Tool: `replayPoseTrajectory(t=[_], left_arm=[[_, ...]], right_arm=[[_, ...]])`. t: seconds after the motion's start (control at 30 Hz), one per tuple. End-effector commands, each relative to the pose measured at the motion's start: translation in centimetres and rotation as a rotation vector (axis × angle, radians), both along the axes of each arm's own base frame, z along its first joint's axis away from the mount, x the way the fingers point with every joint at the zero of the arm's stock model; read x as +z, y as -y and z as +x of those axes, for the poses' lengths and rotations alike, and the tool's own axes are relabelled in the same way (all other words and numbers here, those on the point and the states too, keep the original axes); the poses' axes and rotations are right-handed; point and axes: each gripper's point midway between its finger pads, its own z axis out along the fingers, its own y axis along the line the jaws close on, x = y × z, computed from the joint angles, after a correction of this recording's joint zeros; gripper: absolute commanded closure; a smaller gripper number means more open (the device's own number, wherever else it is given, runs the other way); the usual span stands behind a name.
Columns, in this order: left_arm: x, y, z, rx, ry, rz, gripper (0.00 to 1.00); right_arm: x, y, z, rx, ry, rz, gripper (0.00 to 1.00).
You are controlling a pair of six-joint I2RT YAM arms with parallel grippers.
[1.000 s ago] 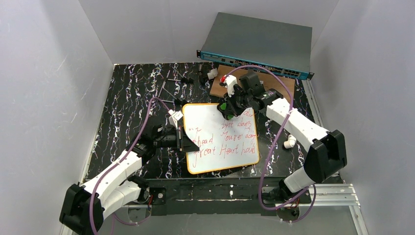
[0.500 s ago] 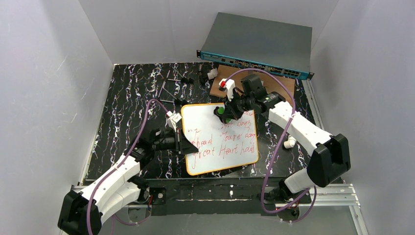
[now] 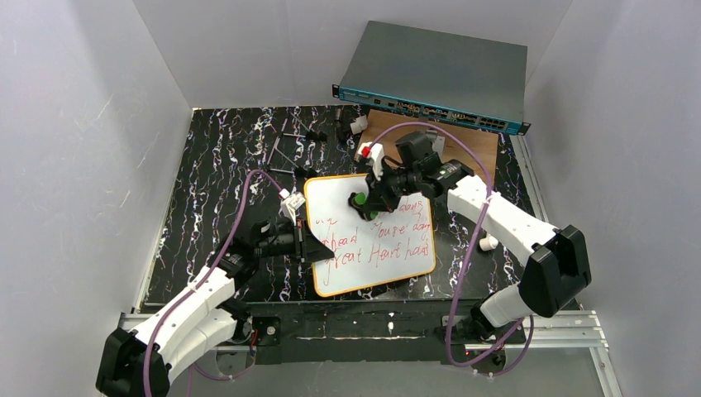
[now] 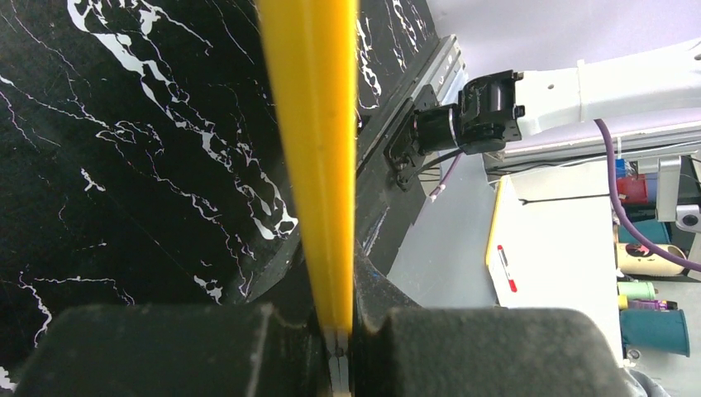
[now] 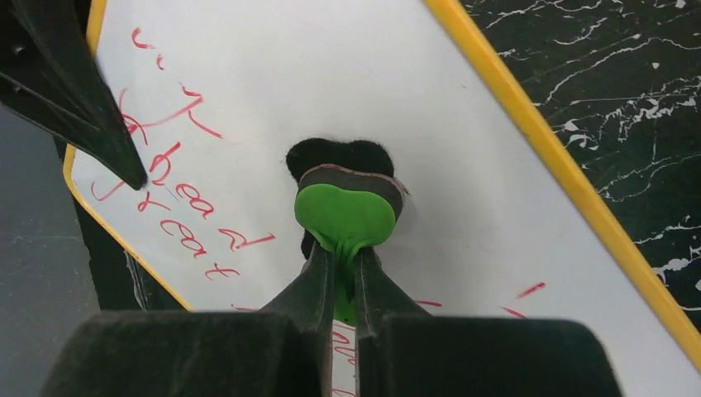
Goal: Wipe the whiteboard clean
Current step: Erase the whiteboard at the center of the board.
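item: whiteboard (image 3: pixel 370 240), mid tabletop (image 3: pixel 207 190) | my left end effector (image 3: pixel 309 241) clamped on its left frame | my right end effector (image 3: pixel 369 199) pinching green eraser (image 5: pixel 345 217) | change: eraser has slid left along top, upper-right writing still there | left: red rows

Whiteboard (image 3: pixel 372 248): white, orange-yellow frame, rounded corners, frame centre, slightly rotated; red handwriting across lower half, upper-left area blank.
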Motion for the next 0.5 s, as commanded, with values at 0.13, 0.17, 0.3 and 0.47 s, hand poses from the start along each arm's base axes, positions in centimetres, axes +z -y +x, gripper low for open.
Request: replayPoseTrajectory(t=[0.13,0.17,0.3,0.47], left_arm=[[3.9,0.9,0.5,-0.059,0.216,-0.080,1.00],[3.9,0.8,0.5,-0.061,0.219,-0.077,1.00],[3.8,0.9,0.5,-0.076,0.225,-0.077,1.00],[4.5,1.1,0.5,-0.093,0.246,-0.085,1.00]], right_arm=[[0.5,1.9,5.0,-0.229,0.114,-0.078,0.99],[0.5,2.6,5.6,-0.257,0.131,-0.092,0.99],[0.5,4.4,7.5,-0.334,0.182,-0.140,0.99],[0.2,2.7,5.5,-0.201,0.112,-0.113,0.99]])
